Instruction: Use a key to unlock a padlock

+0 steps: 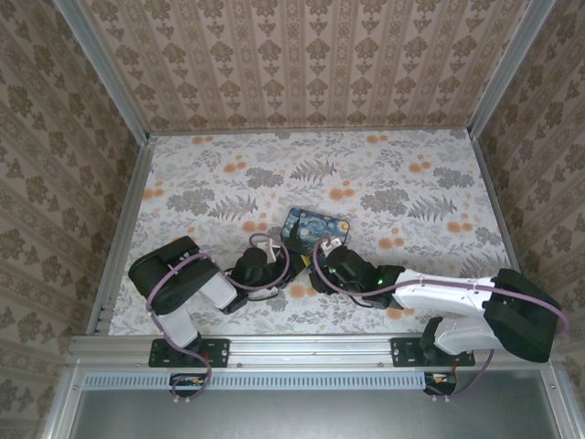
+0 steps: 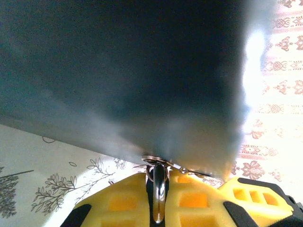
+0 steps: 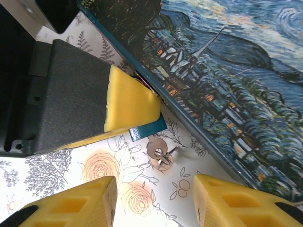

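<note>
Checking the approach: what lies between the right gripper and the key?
Right wrist view: bare floral tablecloth separates the right gripper from the key.

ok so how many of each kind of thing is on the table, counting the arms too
box: 1
padlock: 1
key: 1
robot arms: 2
total: 5

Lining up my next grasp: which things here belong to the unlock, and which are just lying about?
Job: padlock, clamped in left gripper; key, in the padlock's keyhole before the open right gripper.
Lying about: box, right beside the padlock.
</note>
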### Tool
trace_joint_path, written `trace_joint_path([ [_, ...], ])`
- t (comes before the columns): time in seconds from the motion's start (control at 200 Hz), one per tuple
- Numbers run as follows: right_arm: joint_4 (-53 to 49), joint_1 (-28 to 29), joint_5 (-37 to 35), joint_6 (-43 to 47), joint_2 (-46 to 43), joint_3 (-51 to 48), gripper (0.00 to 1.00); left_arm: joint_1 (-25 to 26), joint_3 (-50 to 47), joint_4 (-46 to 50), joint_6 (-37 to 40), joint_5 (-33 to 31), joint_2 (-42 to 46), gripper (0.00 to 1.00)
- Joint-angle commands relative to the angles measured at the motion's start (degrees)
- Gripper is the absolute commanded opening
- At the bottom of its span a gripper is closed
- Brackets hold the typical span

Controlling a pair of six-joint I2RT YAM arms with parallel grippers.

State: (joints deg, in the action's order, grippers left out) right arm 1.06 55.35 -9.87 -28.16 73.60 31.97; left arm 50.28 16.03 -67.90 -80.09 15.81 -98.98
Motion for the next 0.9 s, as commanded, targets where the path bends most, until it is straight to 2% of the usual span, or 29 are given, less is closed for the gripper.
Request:
trace_joint_path([
  [0.0, -2.6, 0.7, -4.2, 1.9, 2.8, 1.7, 0.47, -0.1, 1.3, 2.3, 0.7, 2.4, 2.5, 0.00],
  [0.28, -4.9, 3.6, -11.7, 3.6, 8.0, 4.9, 0.44, -0.2, 2.2, 7.1, 0.7, 3.1, 5.6, 0.00],
  [0.55, -5.0, 5.0, -14.6, 3.9, 12.7, 7.5, 0.42, -0.2, 2.6, 9.2, 0.4, 3.3, 7.4, 0.00],
  [0.895, 0.8, 5.6, -23.8, 2.7, 15.9, 8.4, 0.35, -0.1, 2.7, 9.9, -0.6, 3.8, 7.8, 0.00],
])
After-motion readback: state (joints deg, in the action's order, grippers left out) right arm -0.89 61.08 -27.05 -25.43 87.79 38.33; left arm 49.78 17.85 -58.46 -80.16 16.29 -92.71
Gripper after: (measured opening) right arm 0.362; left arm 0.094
